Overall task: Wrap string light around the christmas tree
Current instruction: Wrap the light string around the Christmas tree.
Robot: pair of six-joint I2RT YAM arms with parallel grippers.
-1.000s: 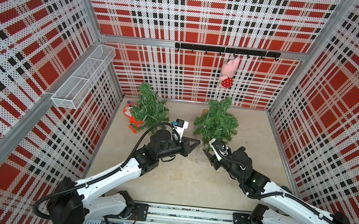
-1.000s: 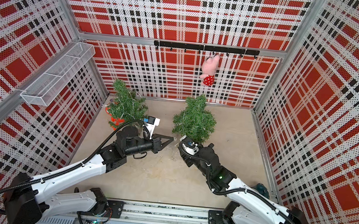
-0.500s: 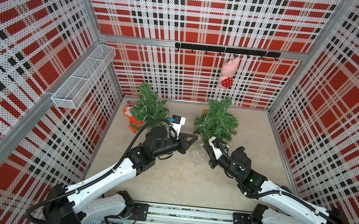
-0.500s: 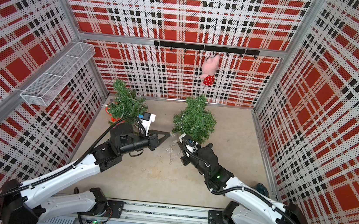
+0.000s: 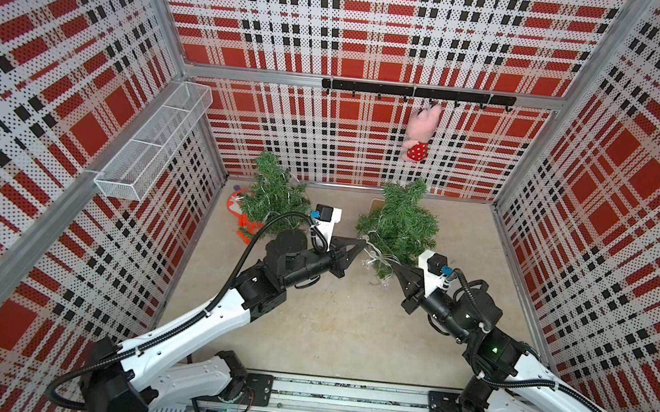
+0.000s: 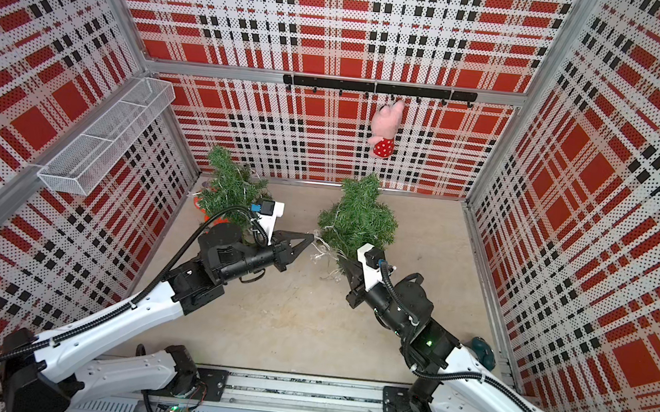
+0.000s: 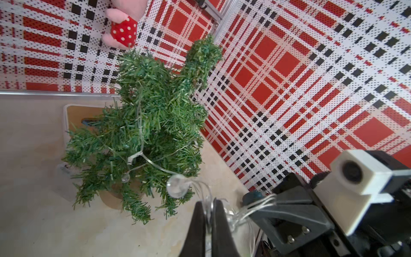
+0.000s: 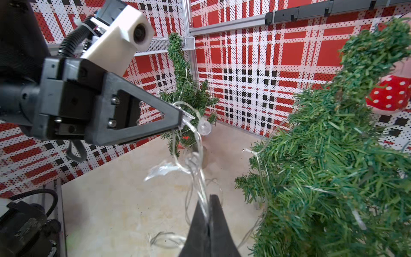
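Left fingers (image 7: 196, 222) and right fingers (image 8: 218, 222) are both clamped on the string (image 5: 373, 257). It hangs slack between them just beside the tree (image 5: 401, 223), with part already draped in the branches. Hold both pinches firm, lift the slack off the table (image 5: 329, 319), and lead it round without toppling the tree.

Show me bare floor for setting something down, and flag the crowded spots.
Widest bare floor: between the left arm, the right arm and the front rail. Also bare: the strip between the right-hand tree and the right wall. Crowded: where the left gripper and right gripper pinch the string light beside that tree, and the back left corner around the other tree.
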